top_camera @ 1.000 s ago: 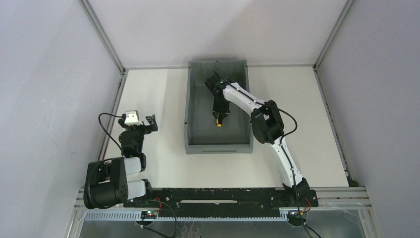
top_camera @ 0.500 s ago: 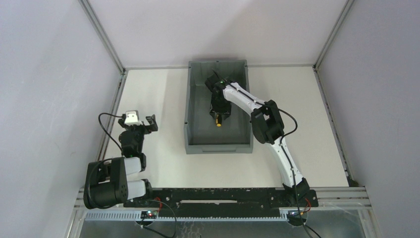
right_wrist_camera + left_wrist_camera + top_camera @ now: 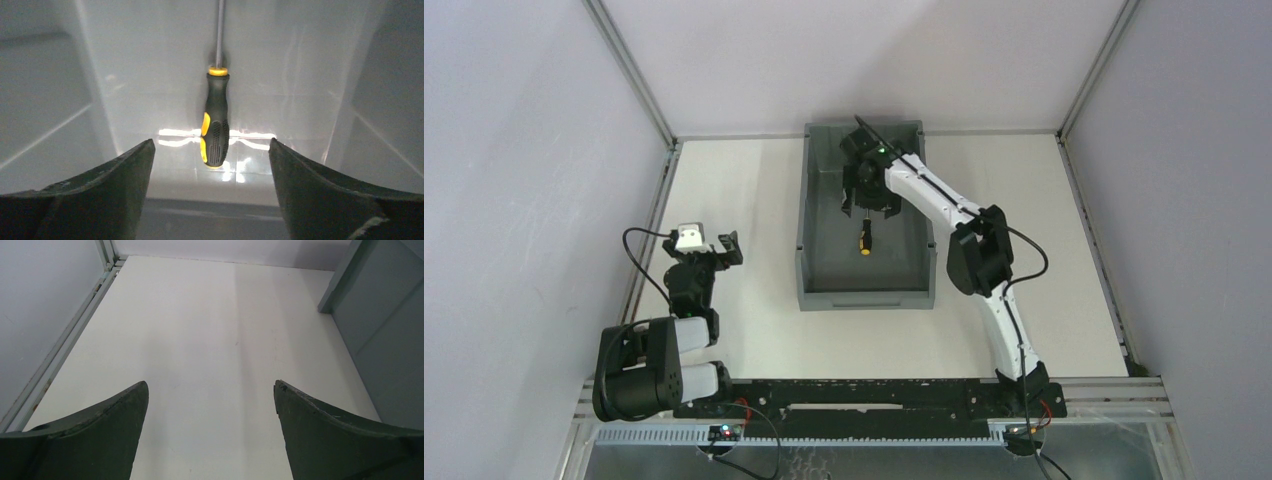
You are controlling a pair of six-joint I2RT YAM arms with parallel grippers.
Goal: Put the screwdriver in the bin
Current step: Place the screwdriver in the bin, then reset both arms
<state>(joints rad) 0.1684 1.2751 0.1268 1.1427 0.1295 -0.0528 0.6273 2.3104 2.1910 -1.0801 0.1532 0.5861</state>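
The screwdriver [image 3: 863, 238], black and yellow in the handle with a thin shaft, lies loose on the floor of the grey bin [image 3: 812, 200]. In the right wrist view the screwdriver [image 3: 216, 122] rests on the bin floor [image 3: 150, 75], handle end toward the camera. My right gripper [image 3: 864, 203] hangs open over the bin, above and just behind the tool, touching nothing. That same gripper [image 3: 210, 145] shows wide-spread jaws with the handle beyond them. My left gripper [image 3: 709, 243] stands open over the table, left of the bin, and shows as an empty gripper [image 3: 211, 385] with bare table between its fingers.
The bin's outer wall [image 3: 385, 340] rises at the right of the left wrist view. Metal frame rails [image 3: 649, 230] border the white table [image 3: 734, 330] on the left and back, with grey walls behind.
My right gripper let go of the screwdriver, opened wide, and drew back toward the bin's far end. The screwdriver now lies free on the bin floor. The left arm stayed put.
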